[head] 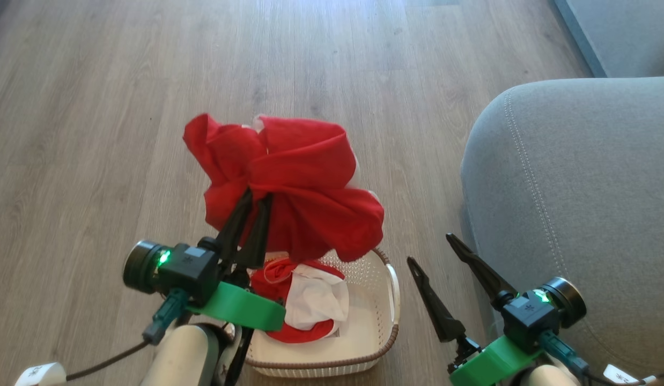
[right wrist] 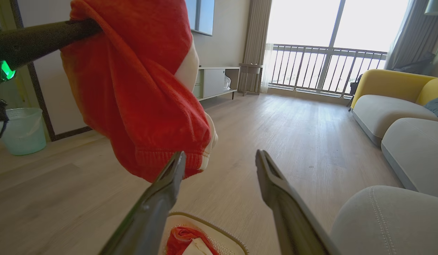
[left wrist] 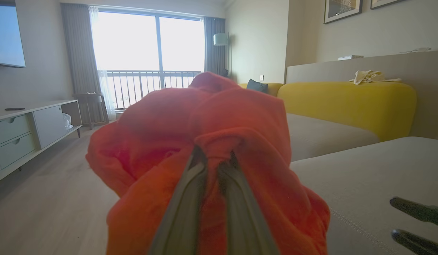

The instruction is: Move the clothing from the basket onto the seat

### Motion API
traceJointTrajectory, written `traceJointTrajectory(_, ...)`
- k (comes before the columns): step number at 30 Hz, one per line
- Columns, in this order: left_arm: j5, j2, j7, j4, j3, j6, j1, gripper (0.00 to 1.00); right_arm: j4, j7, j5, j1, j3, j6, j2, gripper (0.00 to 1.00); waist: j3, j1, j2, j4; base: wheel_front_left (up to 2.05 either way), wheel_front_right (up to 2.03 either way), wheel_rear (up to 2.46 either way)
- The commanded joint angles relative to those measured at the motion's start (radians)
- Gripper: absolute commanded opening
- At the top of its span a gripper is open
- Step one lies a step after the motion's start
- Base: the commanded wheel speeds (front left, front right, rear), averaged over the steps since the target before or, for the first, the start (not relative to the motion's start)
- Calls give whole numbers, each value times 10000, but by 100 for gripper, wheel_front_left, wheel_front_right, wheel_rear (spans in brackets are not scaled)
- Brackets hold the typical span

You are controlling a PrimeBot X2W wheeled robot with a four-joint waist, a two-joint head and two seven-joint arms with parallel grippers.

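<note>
Left claw (head: 259, 195) pinches bunched, drooping red garment (head: 305, 161).

Left gripper (head: 259, 195): I saw it clamped on the red garment (head: 300, 177) above the basket (head: 390, 300).
Right gripper (head: 429, 248): stood spread wide, empty, beside the seat (head: 568, 187).

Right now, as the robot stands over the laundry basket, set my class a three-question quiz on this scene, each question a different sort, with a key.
1. True or false: the left gripper is shut on a red garment.
2. What lies in the basket? A) a red-and-white garment B) a yellow towel C) nothing
3. Fill in: the right gripper is ___ and holds nothing.
Key: 1 true; 2 A; 3 open.
</note>
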Motion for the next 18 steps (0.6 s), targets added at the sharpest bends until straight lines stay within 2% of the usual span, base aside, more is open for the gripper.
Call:
traceJointTrajectory(1, 129, -17, -97, -494, 339, -79, -563, 0, -514, -65, 100, -588, 316, -4, -162, 100, 20, 1, 0, -4, 0, 0, 0)
traceJointTrajectory(11, 989, -7, -97, -575, -158, -1035, -654, 0, -1275, -65, 351, -963, 963, -4, -635, 100, 112, 1, 0, -3, 0, 0, 0)
traceJointTrajectory(18, 1254, 233, -97, -778, -934, -1329, -752, 0, -1239, -65, 422, -1265, 1332, -4, -1123, 100, 138, 1, 0, 59, 0, 0, 0)
